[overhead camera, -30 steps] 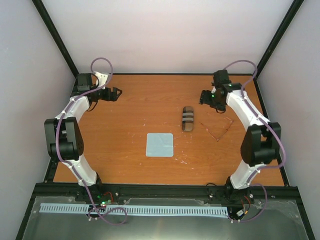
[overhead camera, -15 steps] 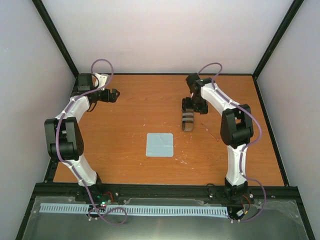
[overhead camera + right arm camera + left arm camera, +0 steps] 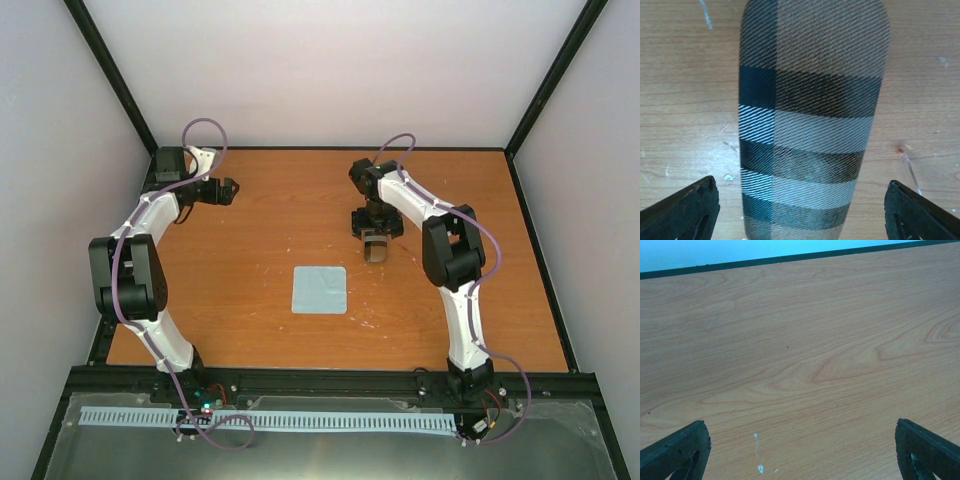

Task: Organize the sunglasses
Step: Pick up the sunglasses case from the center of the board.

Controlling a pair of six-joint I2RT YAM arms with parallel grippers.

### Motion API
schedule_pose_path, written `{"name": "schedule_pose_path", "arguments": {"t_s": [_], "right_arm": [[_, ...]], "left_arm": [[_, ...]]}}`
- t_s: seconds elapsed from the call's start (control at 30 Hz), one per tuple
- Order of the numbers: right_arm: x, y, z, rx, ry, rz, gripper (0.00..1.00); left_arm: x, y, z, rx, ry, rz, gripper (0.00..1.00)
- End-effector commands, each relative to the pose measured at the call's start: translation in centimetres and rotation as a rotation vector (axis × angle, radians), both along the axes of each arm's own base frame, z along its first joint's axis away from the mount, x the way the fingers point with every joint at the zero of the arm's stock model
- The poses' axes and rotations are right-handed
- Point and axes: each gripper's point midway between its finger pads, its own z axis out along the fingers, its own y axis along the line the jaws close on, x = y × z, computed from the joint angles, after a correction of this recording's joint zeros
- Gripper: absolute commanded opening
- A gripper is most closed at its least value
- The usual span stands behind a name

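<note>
1. Sunglasses (image 3: pixel 908 170): all I can pick out is a thin pinkish line on the wood at the right of the right wrist view, just beside the case. In the top view I cannot make the pair out at all.
2. My 1 container is the brown case (image 3: pixel 376 249) with grey stripes. It lies on the table (image 3: pixel 250 250) right of centre in the top view, its long side running up and down the frame. Only its checked outer cover shows, with no opening in sight, so I cannot tell what it holds.
3. My right gripper (image 3: pixel 374 228) hangs over the upper end of the case. In the wrist view its 2 fingertips (image 3: pixel 685 210) sit wide apart, 1 in each lower corner, with the case between them and neither touching it.
4. My left gripper (image 3: pixel 232 188) sits at the upper left of the top view over bare wood, its jaws apart with nothing between them.
5. A pale blue cloth (image 3: pixel 320 290) lies flat below and left of the case, apart from it.
</note>
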Motion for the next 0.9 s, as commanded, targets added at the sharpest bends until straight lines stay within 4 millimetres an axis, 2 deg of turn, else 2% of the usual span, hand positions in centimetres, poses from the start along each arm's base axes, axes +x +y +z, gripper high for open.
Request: {"name": "schedule_pose_path", "arguments": {"t_s": [0.0,0.2,0.57,0.67,0.87], "right_arm": [[0.1,-1.0,0.0,-0.067,0.009,-0.024,0.86],[0.1,-1.4,-0.6,-0.097,0.019,-0.022,0.8],[0.0,-0.8,-1.8,-0.073,0.043,-0.016,0.8],[0.2,-0.8,-1.6,-0.076,0.034,-0.017,0.8],[0.1,-1.0,-1.8,-0.089,0.044,-0.005,0.76]], "left_arm": [[0.0,0.3,0.1,0.019,0.0,-0.006,1.0],[0.0,0.2,-0.1,0.015,0.004,-0.008,0.99],[-0.1,0.1,-0.3,0.001,0.013,-0.006,0.99],[-0.1,0.0,-0.4,0.0,0.015,-0.006,0.99],[-0.2,-0.1,-0.6,-0.005,0.018,-0.007,0.99]]}}
